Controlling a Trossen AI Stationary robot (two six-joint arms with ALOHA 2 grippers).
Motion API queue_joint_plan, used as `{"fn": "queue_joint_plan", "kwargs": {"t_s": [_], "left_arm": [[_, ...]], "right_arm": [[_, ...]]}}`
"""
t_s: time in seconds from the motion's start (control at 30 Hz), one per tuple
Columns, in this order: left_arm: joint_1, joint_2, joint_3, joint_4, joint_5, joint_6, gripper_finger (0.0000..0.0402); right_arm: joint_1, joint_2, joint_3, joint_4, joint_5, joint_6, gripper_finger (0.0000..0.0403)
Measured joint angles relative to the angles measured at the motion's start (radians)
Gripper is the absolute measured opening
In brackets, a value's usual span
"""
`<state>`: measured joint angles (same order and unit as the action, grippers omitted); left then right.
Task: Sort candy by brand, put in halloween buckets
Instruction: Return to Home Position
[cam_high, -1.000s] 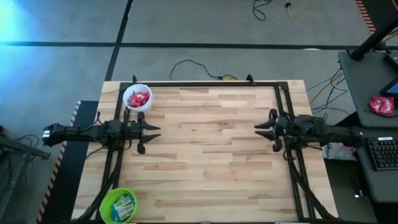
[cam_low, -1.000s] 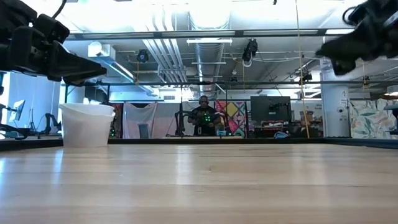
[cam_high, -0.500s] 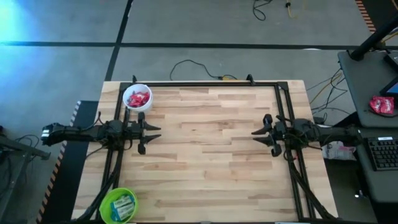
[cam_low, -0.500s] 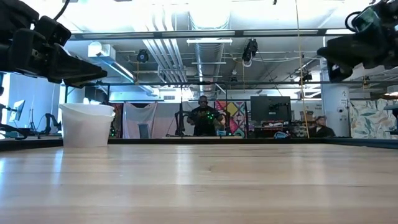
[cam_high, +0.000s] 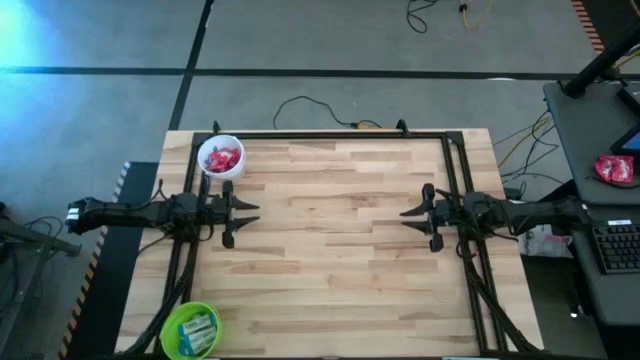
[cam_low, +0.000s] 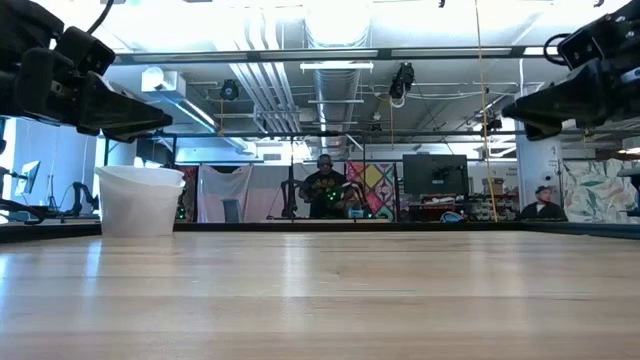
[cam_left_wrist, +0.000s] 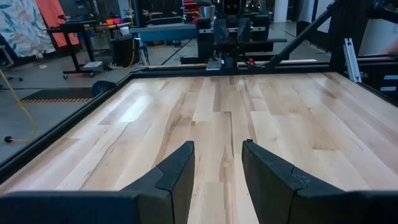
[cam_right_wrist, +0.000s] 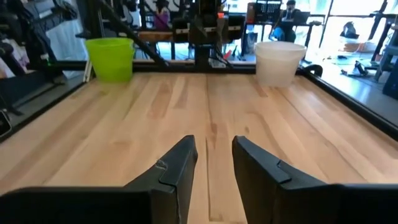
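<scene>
Candy (cam_high: 222, 158) sits sorted in white bucket (cam_right_wrist: 277, 62) and green bucket (cam_right_wrist: 112, 59), both nearer left arm; left fingers (cam_left_wrist: 177, 171) and right fingers (cam_right_wrist: 177, 165) open, empty, facing across desk (cam_high: 340, 250).

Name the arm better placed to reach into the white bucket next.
Left. The left gripper hovers close beside the white bucket on the table's left side, jaws open and empty; the right gripper is across the table near the right edge.
</scene>
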<state>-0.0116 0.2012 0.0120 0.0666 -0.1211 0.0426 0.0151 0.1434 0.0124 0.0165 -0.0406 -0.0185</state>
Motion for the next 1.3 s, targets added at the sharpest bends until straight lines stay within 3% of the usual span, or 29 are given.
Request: {"fn": "queue_joint_plan", "kwargs": {"t_s": [1.3], "left_arm": [[0.0,0.0,0.0,0.0,0.0,0.0,0.0119]], "right_arm": [[0.0,0.029,-0.002,0.0,0.0,0.045,0.0081]]}}
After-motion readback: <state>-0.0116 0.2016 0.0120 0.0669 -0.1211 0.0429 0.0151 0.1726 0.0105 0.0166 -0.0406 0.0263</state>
